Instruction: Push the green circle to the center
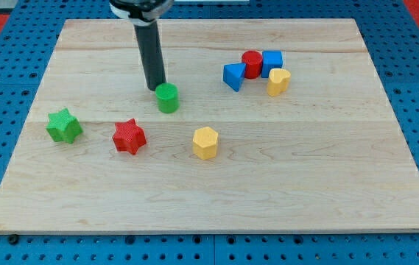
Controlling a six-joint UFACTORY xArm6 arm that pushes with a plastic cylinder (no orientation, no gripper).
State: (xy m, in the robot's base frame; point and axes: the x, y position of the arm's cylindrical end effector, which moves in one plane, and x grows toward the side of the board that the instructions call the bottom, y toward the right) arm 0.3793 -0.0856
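Observation:
The green circle, a short green cylinder, stands on the wooden board left of the middle and toward the view's top. My dark rod comes down from the view's top, and my tip rests on the board just to the upper left of the green circle, touching or nearly touching it.
A green star and a red star lie at the left. A yellow hexagon sits near the middle. At the upper right, a blue triangle, red cylinder, blue cube and a second yellow block cluster together.

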